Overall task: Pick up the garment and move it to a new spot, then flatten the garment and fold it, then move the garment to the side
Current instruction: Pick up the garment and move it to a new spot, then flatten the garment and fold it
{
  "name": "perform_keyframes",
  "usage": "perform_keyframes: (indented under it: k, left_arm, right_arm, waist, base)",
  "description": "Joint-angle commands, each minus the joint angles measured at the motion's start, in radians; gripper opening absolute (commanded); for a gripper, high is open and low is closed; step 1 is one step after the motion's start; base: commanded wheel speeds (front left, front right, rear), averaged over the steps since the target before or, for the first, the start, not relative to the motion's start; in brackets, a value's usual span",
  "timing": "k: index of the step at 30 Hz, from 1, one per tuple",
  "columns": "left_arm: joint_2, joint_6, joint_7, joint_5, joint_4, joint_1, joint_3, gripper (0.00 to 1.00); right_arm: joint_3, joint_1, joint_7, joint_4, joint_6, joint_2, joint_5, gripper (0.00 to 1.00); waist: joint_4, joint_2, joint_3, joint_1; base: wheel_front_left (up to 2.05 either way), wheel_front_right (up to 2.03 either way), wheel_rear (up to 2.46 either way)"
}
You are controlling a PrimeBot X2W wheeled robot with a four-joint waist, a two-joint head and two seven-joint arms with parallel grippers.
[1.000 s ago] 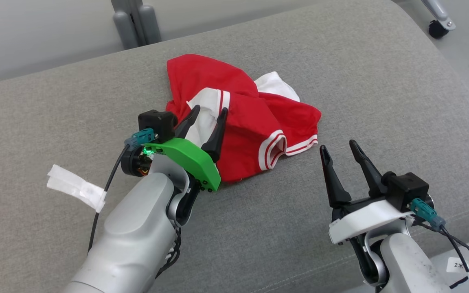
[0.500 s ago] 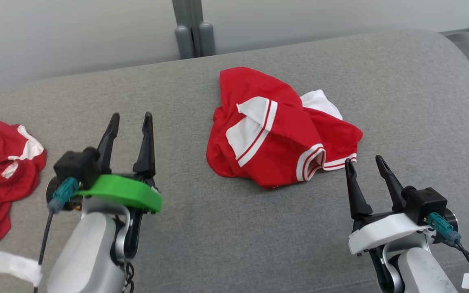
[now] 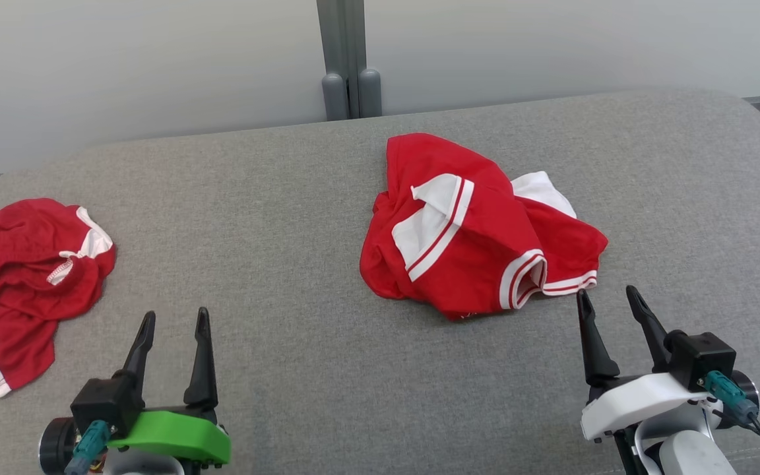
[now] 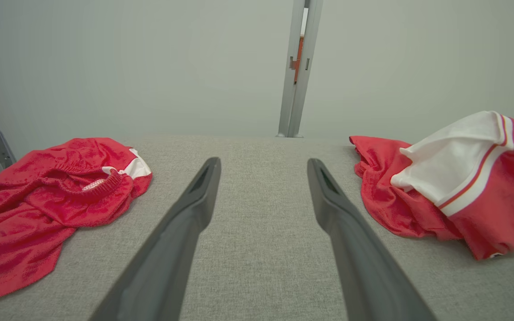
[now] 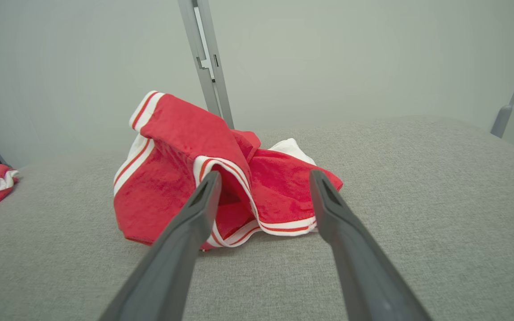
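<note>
Cushion [image 3: 274,218], grey and wide, carries the whole scene. Garment [image 3: 479,264], red with white striped hems, lies crumpled in a heap right of centre, one leg opening turned toward the robot. Second garment [image 3: 17,264], also red, sits bunched at the far left edge, well apart from the first. Left gripper [image 3: 175,316] hovers over bare cushion between the two heaps, jaws spread and empty. Right gripper [image 3: 607,293] stands just beside the garment's near hem, jaws likewise spread, grasping nothing; its wrist view frames the striped opening between the fingers. Post [image 3: 347,59] rises behind the cushion, clear of the work. Step in hand, as judged: flattening, not yet begun, since the cloth is neither spread nor folded. Next move calls for the right gripper alone to reach the garment and close on it, the left staying back, open and empty. Nothing blocks the reach; overlapping folds may make a single layer hard to catch.
</note>
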Motion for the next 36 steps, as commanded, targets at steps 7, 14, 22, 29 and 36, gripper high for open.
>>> perform_keyframes:
  k: [7, 14, 22, 29, 36]
  left_arm:
    - [-0.044, -0.039, 0.001, 0.039, -0.022, 0.056, 0.095, 1.0]
    - [-0.065, -0.06, 0.001, 0.069, -0.018, 0.048, 0.123, 1.0]
    - [-0.072, -0.076, 0.001, 0.081, -0.007, 0.03, 0.128, 1.0]
    - [-0.074, -0.082, 0.0, 0.082, 0.0, 0.013, 0.126, 1.0]
    - [-0.074, -0.088, 0.0, 0.085, 0.009, -0.016, 0.11, 1.0]
  right_arm:
    - [-0.026, 0.019, 0.001, -0.003, 0.0, -0.002, -0.01, 1.0]
    - [-0.027, 0.01, 0.001, -0.009, 0.0, -0.002, 0.0, 1.0]
    - [0.025, -0.031, 0.004, 0.006, 0.0, -0.002, 0.011, 1.0]
    - [0.108, -0.169, 0.109, 0.04, 0.0, -0.002, -0.065, 1.0]
    - [0.206, -0.351, 0.239, 0.156, 0.0, -0.002, -0.154, 1.0]
  waist:
    - [-0.001, -0.0001, 0.0, 0.0001]
    - [0.002, -0.0001, 0.004, 0.0001]
    - [0.018, -0.0001, 0.014, 0.0001]
    - [0.034, -0.0001, 0.033, 0.0001]
    - [0.057, -0.0001, 0.06, 0.0001]
  base:
    - [0.0, 0.0, 0.0]
    - [0.0, 0.0, 0.0]
    - [0.0, 0.0, 0.0]
    - [0.0, 0.0, 0.0]
    - [0.0, 0.0, 0.0]
